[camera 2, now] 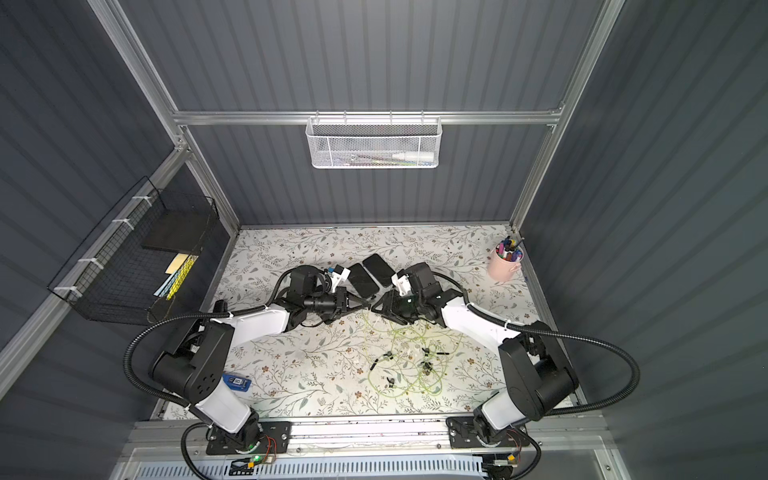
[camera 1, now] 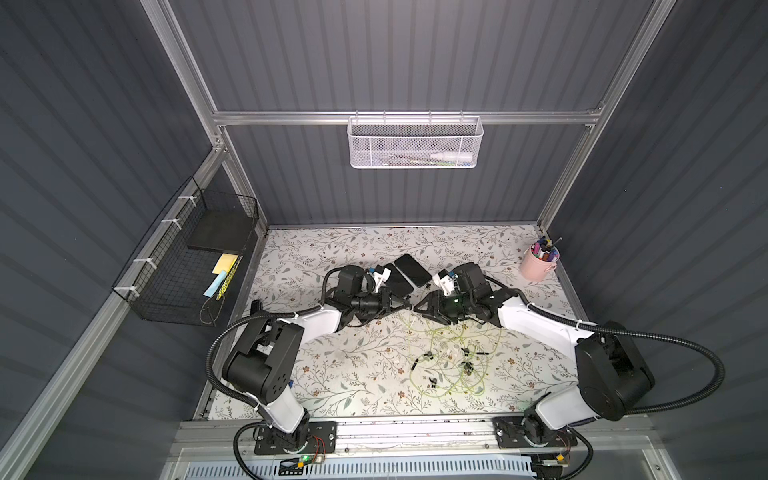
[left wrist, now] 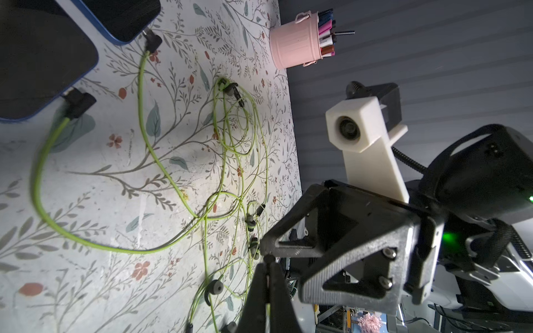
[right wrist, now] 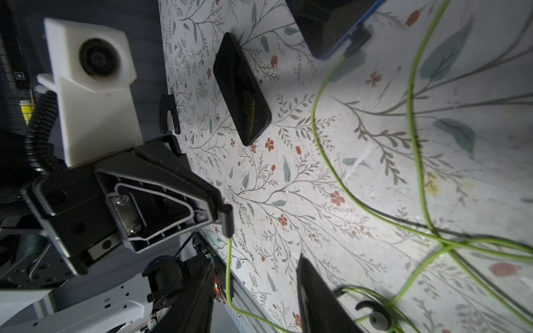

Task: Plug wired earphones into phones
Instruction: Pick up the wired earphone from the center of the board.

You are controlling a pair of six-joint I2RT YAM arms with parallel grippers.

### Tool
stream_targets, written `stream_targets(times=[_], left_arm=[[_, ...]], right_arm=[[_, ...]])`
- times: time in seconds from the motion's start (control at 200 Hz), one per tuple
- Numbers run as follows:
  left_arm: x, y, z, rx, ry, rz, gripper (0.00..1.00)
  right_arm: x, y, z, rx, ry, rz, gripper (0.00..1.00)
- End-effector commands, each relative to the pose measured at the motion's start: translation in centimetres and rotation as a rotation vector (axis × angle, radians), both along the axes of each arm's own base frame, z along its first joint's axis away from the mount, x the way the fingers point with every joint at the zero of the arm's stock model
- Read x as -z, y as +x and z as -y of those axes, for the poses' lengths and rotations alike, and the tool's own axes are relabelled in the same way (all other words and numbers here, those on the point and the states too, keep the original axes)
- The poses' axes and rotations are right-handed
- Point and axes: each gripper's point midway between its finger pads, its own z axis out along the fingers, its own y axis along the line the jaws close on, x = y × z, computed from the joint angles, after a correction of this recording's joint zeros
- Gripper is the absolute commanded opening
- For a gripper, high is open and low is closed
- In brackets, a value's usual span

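Several wired earphones point(camera 1: 449, 357) point(camera 2: 411, 365) lie in a tangle of yellow-green cable at the front middle of the table. Two phones point(camera 1: 409, 268) point(camera 2: 378, 269) lie side by side behind the grippers. In the left wrist view, black plugs sit at the ends of two blue-edged phones point(left wrist: 43, 57) point(left wrist: 124, 17). A third phone point(right wrist: 242, 89) lies apart with no cable. My left gripper point(camera 1: 409, 306) point(left wrist: 268, 274) is shut on a black plug point(right wrist: 227, 220), its cable hanging down. My right gripper point(camera 1: 417, 309) point(right wrist: 256, 288) faces it tip to tip, open, with that cable between its fingers.
A pink cup of pens point(camera 1: 538, 264) point(left wrist: 297, 43) stands at the back right corner. A white mesh basket point(camera 1: 415, 143) hangs on the back wall, a black wire basket point(camera 1: 187, 266) on the left wall. A small blue item point(camera 2: 237, 381) lies front left.
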Motion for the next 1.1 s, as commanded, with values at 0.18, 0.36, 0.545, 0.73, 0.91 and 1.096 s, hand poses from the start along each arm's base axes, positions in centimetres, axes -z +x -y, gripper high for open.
stream_targets(times=[0.18, 0.36, 0.545, 0.73, 0.91, 1.096], left_arm=[[-2.3, -0.1, 1.0, 0.050, -0.101, 0.016, 0.00], [-2.6, -0.6, 1.7, 0.128, -0.158, -0.051, 0.00], [-3.3, -0.9, 2.1, 0.184, -0.196, -0.077, 0.00], [-3.5, -0.7, 2.2, 0.182, -0.203, -0.084, 0.00], [-3.9, -0.5, 2.3, 0.180, -0.220, -0.080, 0.00], [-4.1, -0.5, 2.4, 0.178, -0.230, -0.082, 0.00]], right_arm=[[-1.9, 0.5, -1.8, -0.021, 0.171, 0.026, 0.36], [-2.3, 0.6, -1.0, -0.013, 0.217, 0.046, 0.29], [-2.9, 0.8, 0.1, 0.005, 0.246, 0.082, 0.19], [-3.3, 0.9, 0.2, 0.003, 0.265, 0.096, 0.17], [-3.3, 1.3, -0.1, 0.005, 0.291, 0.102, 0.17], [-3.2, 1.4, -0.4, 0.002, 0.318, 0.096, 0.12]])
